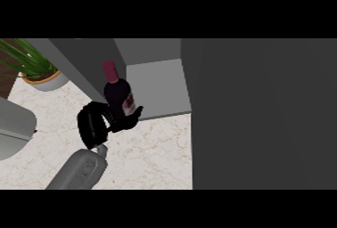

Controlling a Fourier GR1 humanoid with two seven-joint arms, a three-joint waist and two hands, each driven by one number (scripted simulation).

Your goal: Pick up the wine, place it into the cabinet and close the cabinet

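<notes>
The wine bottle is dark with a red neck and a pale label. It stands about upright at the left front of the open cabinet, over the edge of its light grey shelf. My left hand is shut on the bottle's lower part, with fingers curled round its front, and hides the base. Its grey forearm comes in from the lower left. The dark cabinet door stands open and fills the right half of the view. My right hand does not show.
A potted green plant stands at the back left on the pale marble counter. A grey rounded object sits at the left edge. The cabinet's grey left wall runs diagonally behind the bottle.
</notes>
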